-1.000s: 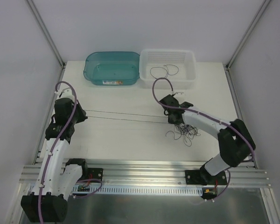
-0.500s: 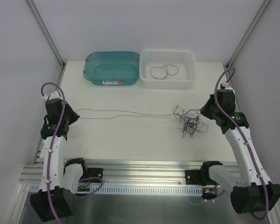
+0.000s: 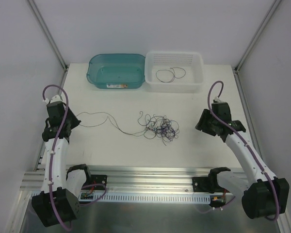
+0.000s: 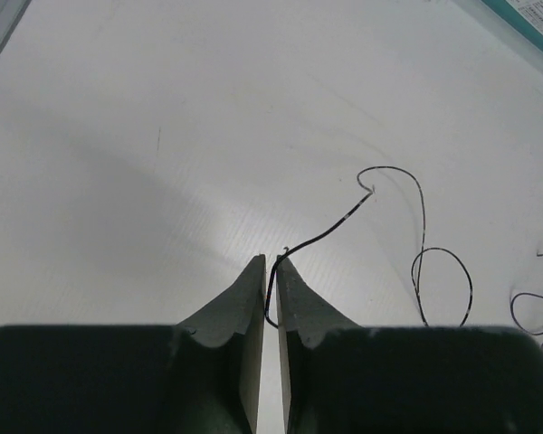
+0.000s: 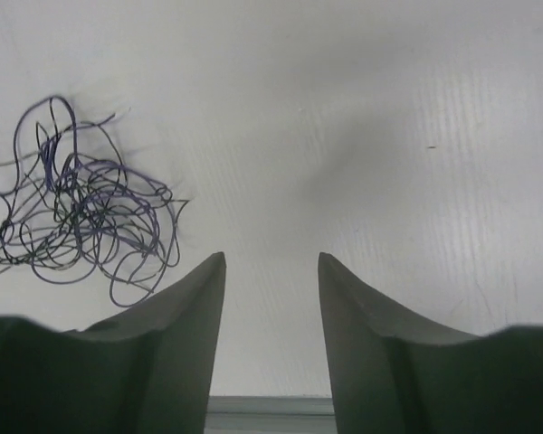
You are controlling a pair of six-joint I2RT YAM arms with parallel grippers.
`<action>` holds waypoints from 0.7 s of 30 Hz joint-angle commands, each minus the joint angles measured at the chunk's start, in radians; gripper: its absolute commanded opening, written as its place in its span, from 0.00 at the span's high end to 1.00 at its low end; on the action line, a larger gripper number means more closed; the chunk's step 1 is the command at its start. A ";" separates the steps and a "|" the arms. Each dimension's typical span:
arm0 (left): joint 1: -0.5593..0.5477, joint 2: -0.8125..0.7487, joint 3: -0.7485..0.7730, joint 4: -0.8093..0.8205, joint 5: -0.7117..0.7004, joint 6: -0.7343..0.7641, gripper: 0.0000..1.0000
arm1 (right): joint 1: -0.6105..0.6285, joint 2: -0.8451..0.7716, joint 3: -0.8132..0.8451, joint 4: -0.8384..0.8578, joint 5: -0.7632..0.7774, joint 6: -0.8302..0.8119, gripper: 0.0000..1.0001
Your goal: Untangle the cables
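Observation:
A tangle of thin dark and purple cables (image 3: pixel 160 127) lies in the middle of the table; in the right wrist view the tangle (image 5: pixel 77 212) sits left of the fingers. Two slack strands curl from the tangle toward my left gripper (image 3: pixel 76 121). In the left wrist view the left gripper (image 4: pixel 271 259) is shut on the end of those strands (image 4: pixel 344 220). My right gripper (image 3: pixel 200 124) hovers to the right of the tangle, apart from it. In its own wrist view the right gripper (image 5: pixel 271 256) stands open with nothing between its fingers.
A teal tub (image 3: pixel 92 73) and a white basket (image 3: pixel 200 68) stand side by side at the back edge. A looped cable (image 3: pixel 170 74) lies in the basket. The arm bases and a metal rail (image 3: pixel 150 174) run along the near edge.
My right gripper has opened and let go of the tangle. The tangle has slid left to mid-table and the taut strands have gone slack. The left gripper keeps its hold.

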 commanded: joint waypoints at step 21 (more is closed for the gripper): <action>-0.424 -0.015 -0.029 0.092 0.394 -0.119 0.01 | 0.195 0.531 0.066 0.538 -0.350 -0.264 0.51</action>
